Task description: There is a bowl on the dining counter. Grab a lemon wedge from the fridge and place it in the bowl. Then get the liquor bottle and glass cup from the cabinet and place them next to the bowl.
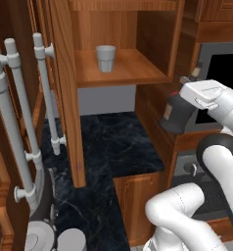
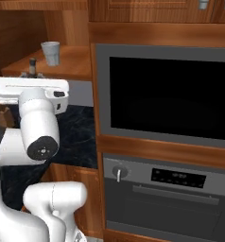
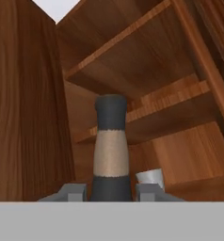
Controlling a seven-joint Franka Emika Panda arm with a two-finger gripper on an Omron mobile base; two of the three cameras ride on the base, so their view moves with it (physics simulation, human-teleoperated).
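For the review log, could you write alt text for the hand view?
The hand grips the dark liquor bottle by its neck, its fingers on either side. Behind it stand the brown cabinet shelves, with the pale glass cup peeking out beside the bottle.

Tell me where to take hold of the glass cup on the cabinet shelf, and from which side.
Grip the glass cup across its side wall, about mid-height, coming in level from the open front of the cabinet. It stands upright, has no handle and tapers toward the base, so fingers on opposite sides should seat well. The shelf above probably leaves little room for a top-down approach. The gripper is currently shut on the liquor bottle.
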